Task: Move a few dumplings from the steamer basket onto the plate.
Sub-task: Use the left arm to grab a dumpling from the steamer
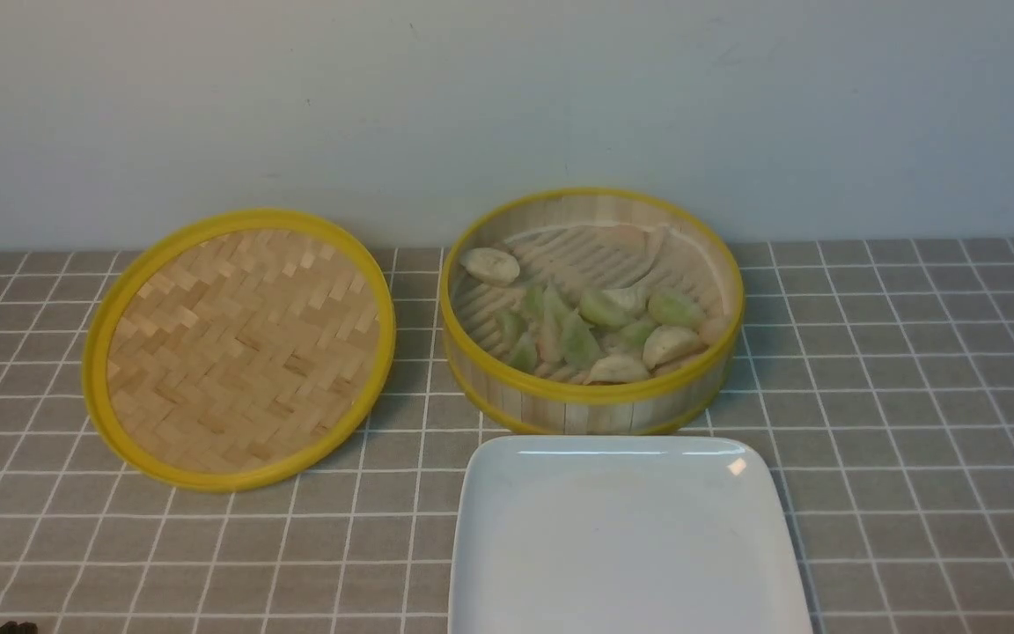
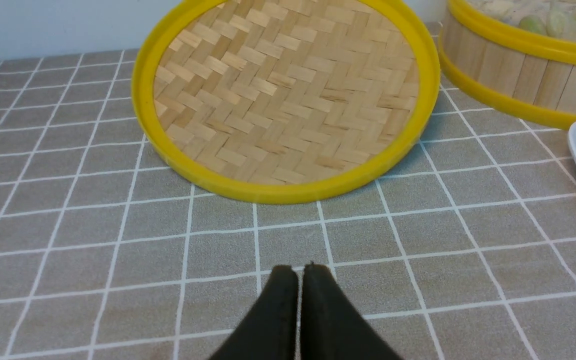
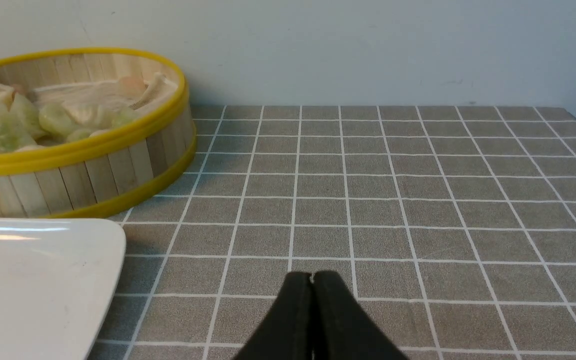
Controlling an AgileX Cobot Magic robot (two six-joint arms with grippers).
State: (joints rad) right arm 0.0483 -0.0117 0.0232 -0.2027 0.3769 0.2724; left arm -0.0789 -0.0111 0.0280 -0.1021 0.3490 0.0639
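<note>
**Item counts.** End effectors: two, the left end effector (image 2: 300, 270) and the right end effector (image 3: 312, 276). Surface (image 1: 912, 396): one, with a grid pattern. Woven lid (image 1: 243, 352): one, straight ahead of the left end effector. Steamer basket (image 1: 591, 414): one, ahead of the right end effector and off toward the left one. Plate (image 1: 621, 546): one, nearer to both end effectors than the basket. Dumplings (image 1: 577, 339): about a dozen, all in the basket. Roughly seven are pale green and at least four cream-white. They overlap, so the exact total cannot be read.
</note>
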